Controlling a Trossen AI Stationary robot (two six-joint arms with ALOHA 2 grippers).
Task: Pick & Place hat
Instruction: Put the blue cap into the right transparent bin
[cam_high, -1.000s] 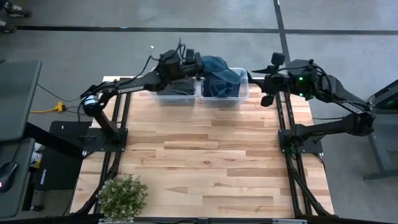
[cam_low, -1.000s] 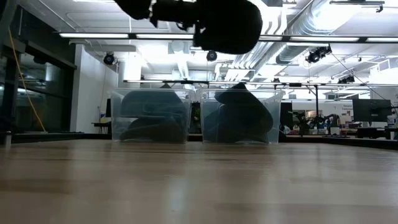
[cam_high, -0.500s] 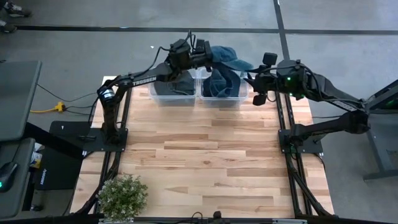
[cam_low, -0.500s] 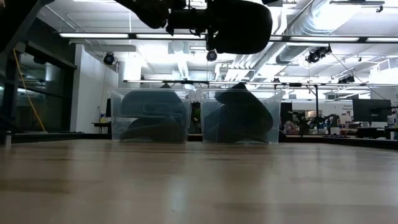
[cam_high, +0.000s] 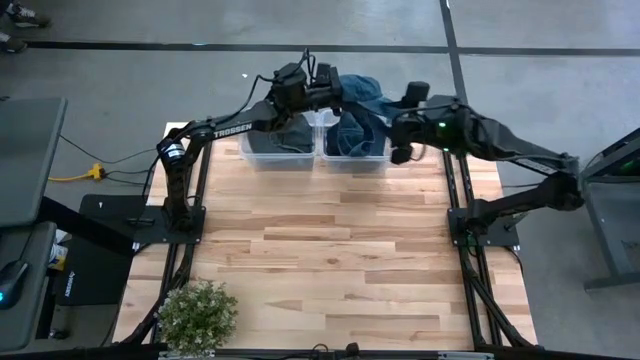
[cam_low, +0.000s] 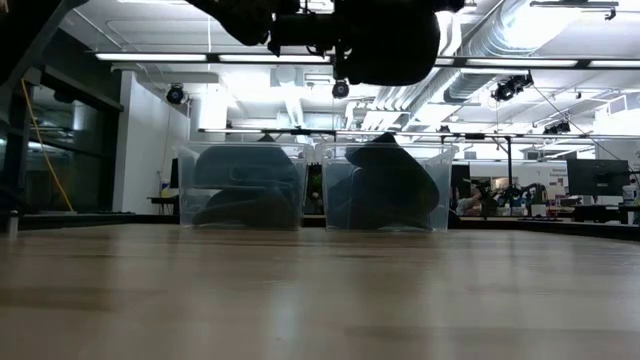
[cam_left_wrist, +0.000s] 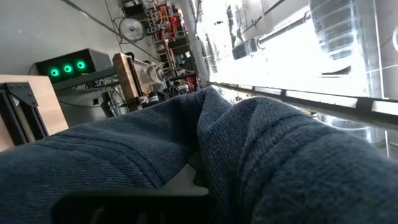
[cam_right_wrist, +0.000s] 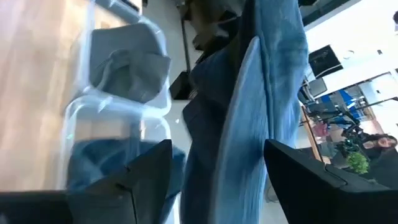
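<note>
Left hand (cam_high: 335, 88) grips a crumpled blue denim hat (cam_high: 365, 90) while right hand (cam_high: 399, 125) gapes wide beside it.

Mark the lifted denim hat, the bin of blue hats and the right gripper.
denim hat (cam_high: 362, 88), high view, on its crown.
bin of blue hats (cam_high: 358, 158), high view, on its near wall.
right gripper (cam_right_wrist: 217, 168), right wrist view, midway between its open fingers.

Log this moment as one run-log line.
left gripper: shut on denim hat, raised over right bin | right gripper: open, hat brim between fingers | left bin: grey hat inside
</note>
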